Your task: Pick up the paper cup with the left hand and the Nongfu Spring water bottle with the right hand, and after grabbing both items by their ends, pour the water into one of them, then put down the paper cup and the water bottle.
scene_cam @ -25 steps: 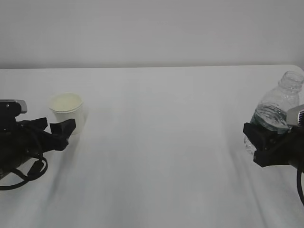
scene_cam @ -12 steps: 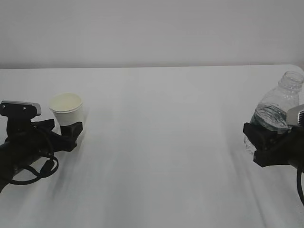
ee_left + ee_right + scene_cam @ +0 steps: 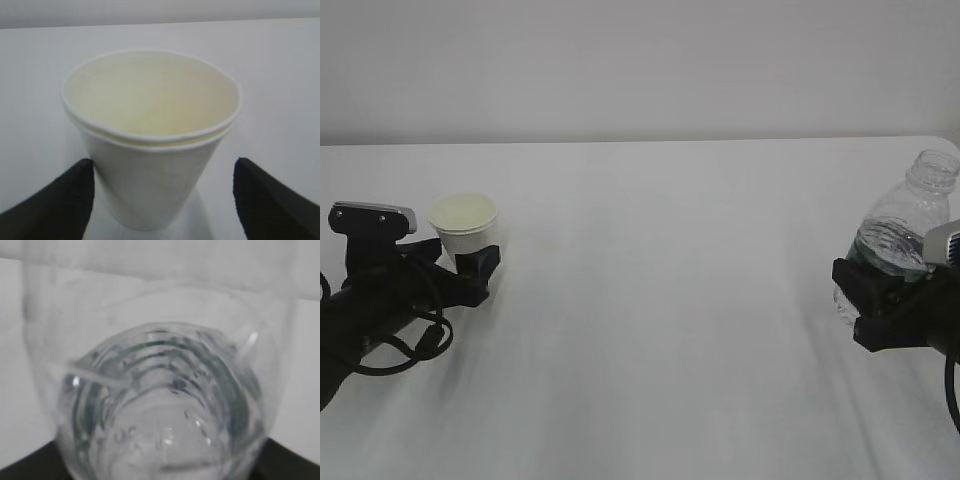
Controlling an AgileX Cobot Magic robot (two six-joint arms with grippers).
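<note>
The white table (image 3: 660,300) carries both items, well apart: the bottle at the far right edge, the cup at the left.

Nongfu Spring water bottle (image 3: 905,235): upright, neck uncapped, water (image 3: 165,425) filling roughly its lower part. The thin ribbed plastic will likely dent under pressure, and the liquid makes it the heavier item, with weight that shifts once tilted. The right hand (image 3: 865,300) is closed around its lower body, below the green label band; the fingers stand at a moderate spread set by the bottle's width. In the right wrist view the bottle fills the space between the fingers. This low grip suits pouring, provided the squeeze stays gentle enough not to push water out of the open neck.

Paper cup (image 3: 150,135): upright on the table, empty, very light, and easily crushed or tipped. Its rolled rim is the stiffest part; the tapered wall below gives readily. The left hand (image 3: 460,268) has its fingers (image 3: 55,205) spread wide on either side of the cup's lower wall; in the left wrist view neither visibly presses it, though the near-side one sits very close. The cup is not held yet. A light closure low on the wall appears appropriate.
</note>
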